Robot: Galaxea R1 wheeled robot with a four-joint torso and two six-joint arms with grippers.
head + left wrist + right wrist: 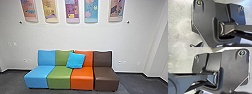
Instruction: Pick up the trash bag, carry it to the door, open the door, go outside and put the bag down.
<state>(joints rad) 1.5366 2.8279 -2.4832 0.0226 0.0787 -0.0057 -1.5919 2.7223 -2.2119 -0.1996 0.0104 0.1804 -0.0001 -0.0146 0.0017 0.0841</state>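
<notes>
Dark floor (pixel 133 83) flanks the sofa (pixel 59 81), both ends

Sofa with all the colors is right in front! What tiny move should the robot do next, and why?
Probably turn a little to one side: the four-color sofa and the white wall behind it stand straight ahead, blocking the way forward.

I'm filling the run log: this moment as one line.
facing: wall | seats: blue, green, orange, brown | cushion: against green, orange backrests
</notes>
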